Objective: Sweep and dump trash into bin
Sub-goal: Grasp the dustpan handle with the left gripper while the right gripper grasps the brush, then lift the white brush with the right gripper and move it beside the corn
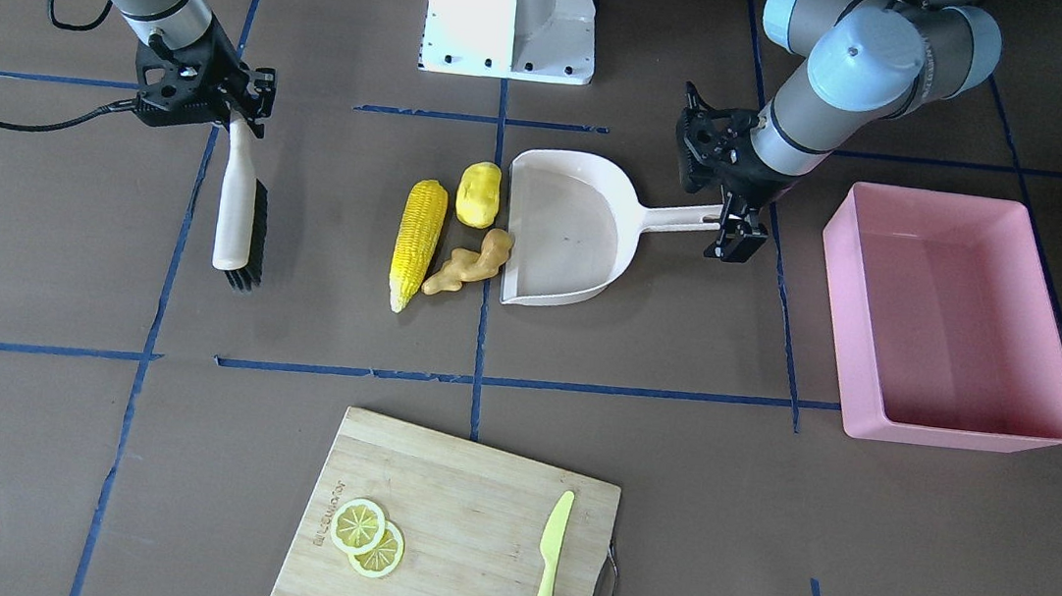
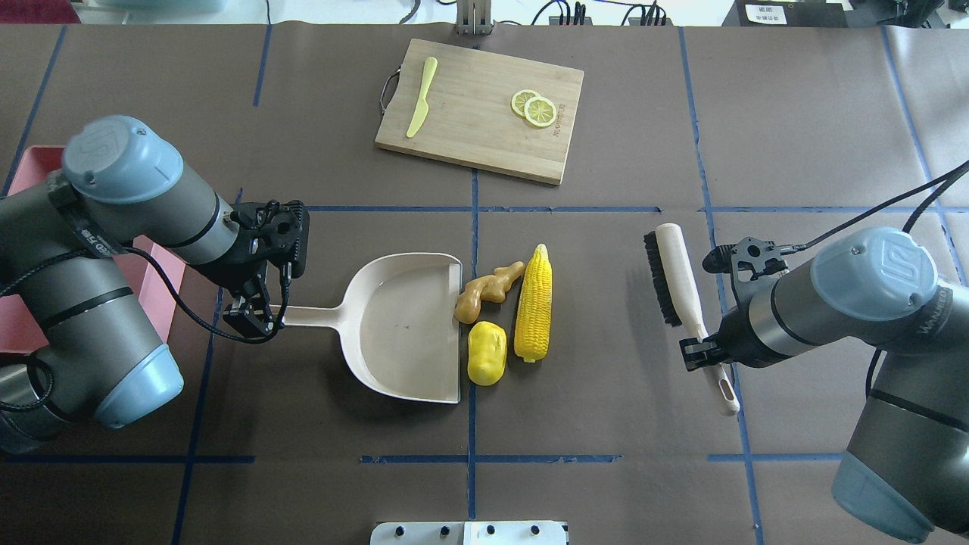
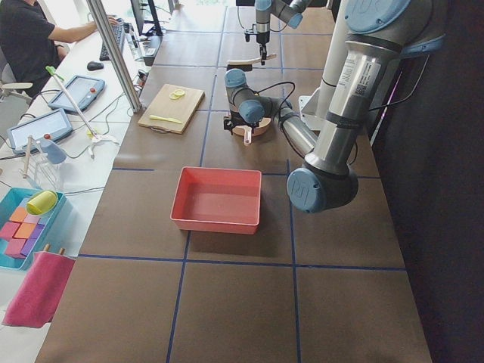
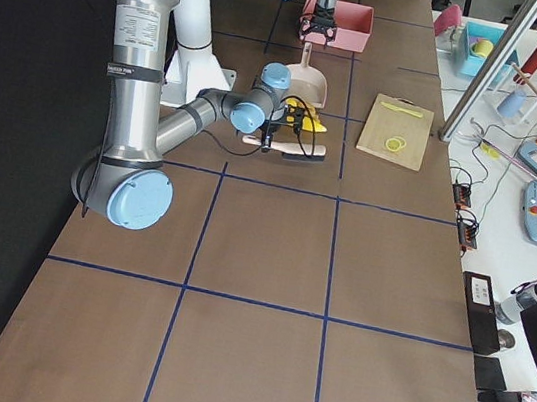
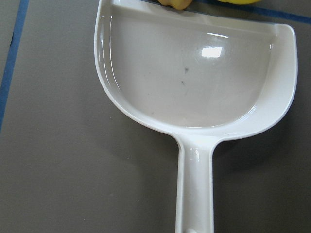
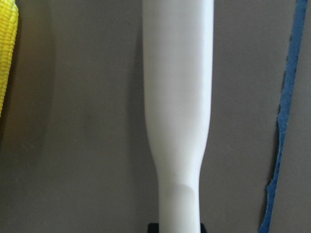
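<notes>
The corn cob (image 2: 534, 303), the yellow potato-like lump (image 2: 486, 352) and the tan ginger root (image 2: 484, 291) lie on the table at the open mouth of the beige dustpan (image 2: 401, 325). The ginger touches the dustpan's lip. My left gripper (image 2: 253, 314) is open above the end of the dustpan's handle, and the pan lies flat and empty (image 5: 184, 73). My right gripper (image 2: 704, 348) is shut on the handle of the white brush (image 2: 674, 272), which has black bristles and lies to the right of the corn. The pink bin (image 1: 859, 323) stands empty beyond my left gripper.
A wooden cutting board (image 2: 484, 129) lies at the far side of the table with two lemon slices (image 2: 534, 108) and a yellow-green knife (image 2: 420, 98) on it. The robot's white base (image 1: 512, 10) stands at the near edge. Blue tape lines cross the brown table.
</notes>
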